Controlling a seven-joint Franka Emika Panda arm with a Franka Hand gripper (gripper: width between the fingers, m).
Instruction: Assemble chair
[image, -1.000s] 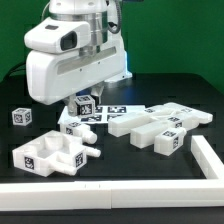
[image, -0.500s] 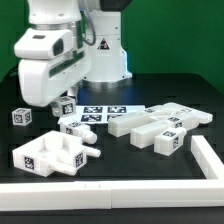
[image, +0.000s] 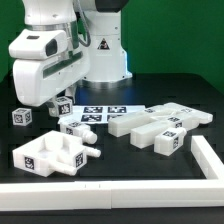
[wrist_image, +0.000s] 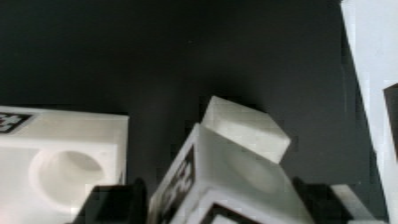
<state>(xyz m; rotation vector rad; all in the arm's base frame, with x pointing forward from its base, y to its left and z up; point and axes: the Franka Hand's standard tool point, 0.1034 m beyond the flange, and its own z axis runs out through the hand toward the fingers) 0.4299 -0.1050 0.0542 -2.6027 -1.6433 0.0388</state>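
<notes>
Chair piece (wrist_image: 240, 150) — one — clamped between the two fingers (wrist_image: 118, 205); one wide piece (image: 52, 152) and one cluster (image: 160, 130) lie apart.

Bare surface (image: 115, 160) runs between the notched chair piece (image: 50, 152) and the parts cluster (image: 160, 128). A white rail (image: 110, 195) closes the front, and the arm (image: 45, 60), gripping a tagged block (image: 66, 105), crowds the back.

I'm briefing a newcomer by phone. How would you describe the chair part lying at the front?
Start at the white rail along the front. Just behind it, towards the exterior view's left, lies a wide white part. Unlike the parts clustered at the right, its top has sunken pockets.
</notes>
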